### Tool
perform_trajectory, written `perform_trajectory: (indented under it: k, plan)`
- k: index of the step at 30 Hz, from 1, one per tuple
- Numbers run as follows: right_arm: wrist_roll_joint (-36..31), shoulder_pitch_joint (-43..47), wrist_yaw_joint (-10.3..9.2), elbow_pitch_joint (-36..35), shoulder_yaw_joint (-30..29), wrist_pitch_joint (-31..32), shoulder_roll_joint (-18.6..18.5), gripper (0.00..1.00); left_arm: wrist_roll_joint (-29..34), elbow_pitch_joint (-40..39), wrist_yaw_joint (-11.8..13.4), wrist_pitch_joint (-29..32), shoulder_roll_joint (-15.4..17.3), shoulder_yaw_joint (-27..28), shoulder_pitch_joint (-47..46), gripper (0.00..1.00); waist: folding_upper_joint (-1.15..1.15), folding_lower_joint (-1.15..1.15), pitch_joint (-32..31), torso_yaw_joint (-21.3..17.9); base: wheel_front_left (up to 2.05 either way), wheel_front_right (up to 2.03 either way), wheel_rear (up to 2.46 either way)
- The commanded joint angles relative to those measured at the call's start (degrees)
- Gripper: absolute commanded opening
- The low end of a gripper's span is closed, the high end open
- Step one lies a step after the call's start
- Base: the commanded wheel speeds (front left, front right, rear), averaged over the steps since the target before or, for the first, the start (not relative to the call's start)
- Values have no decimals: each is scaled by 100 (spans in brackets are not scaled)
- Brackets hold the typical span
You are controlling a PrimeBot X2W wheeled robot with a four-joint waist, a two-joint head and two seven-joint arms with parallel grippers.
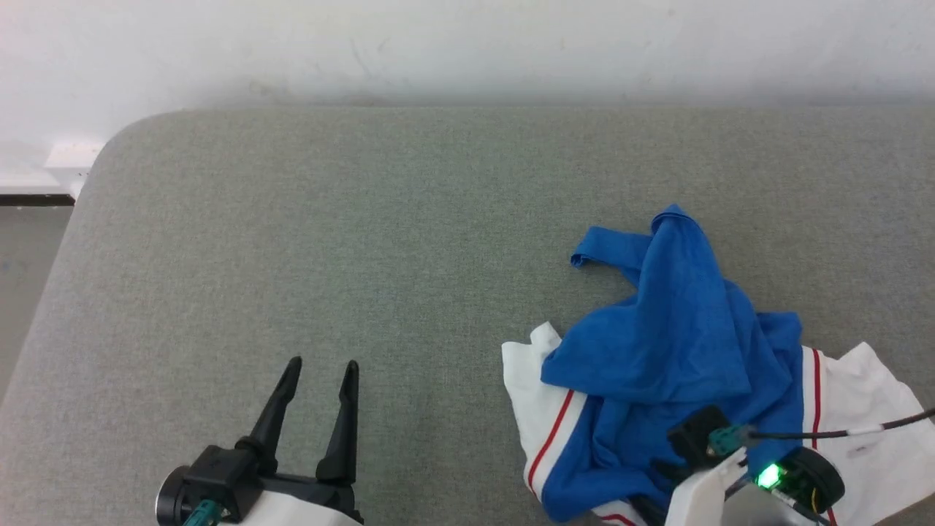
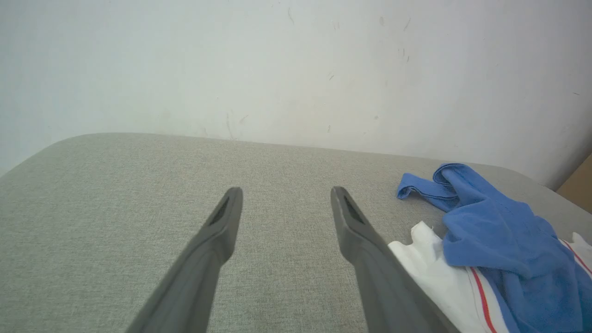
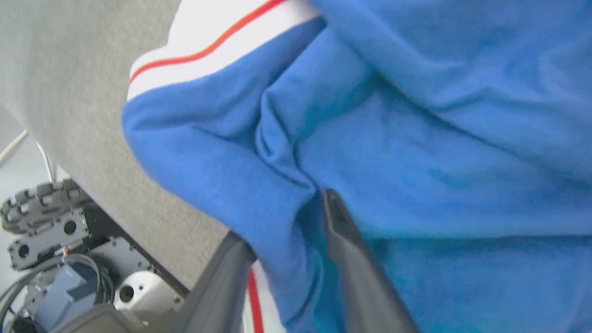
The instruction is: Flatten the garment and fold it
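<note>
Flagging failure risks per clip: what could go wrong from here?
1. The right end effector has a bunched fold of the jersey T-shirt between its fingers; pulling may drag several layers instead of flattening.
2. The shirt lies crumpled at the padded table's near edge and could slide off.

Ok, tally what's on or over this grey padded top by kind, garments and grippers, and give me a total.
Garments: 1, the crumpled blue and white garment.
Grippers: 2, the left gripper, open, and the right gripper, with a fold of blue cloth between its jaws.
Total: 3.
</note>
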Motion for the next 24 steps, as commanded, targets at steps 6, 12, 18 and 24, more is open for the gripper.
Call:
perform_trajectory:
  k: [6,12,18,24]
  plan:
    - [130,-133,-3,-165,-652,-581,614,100,32,-15,-5,-27,-9,96,37,100,0,0,-173,-124,0,0,0]
    - [-421,-147,-3,-745,-1900,-1595,1271,100,78,-143,1,-27,-9,160,84,100,0,0,-219,-220,0,0,0]
    - [-1296,104,-3,-968,-3056,-2891,1754,100,120,-251,1,-27,-9,226,127,100,0,0,-177,-303,0,0,0]
    - [-1004,568,-3,-472,-3970,-4381,1809,100,146,-395,33,-27,-9,267,246,100,0,0,-101,-379,0,0,0]
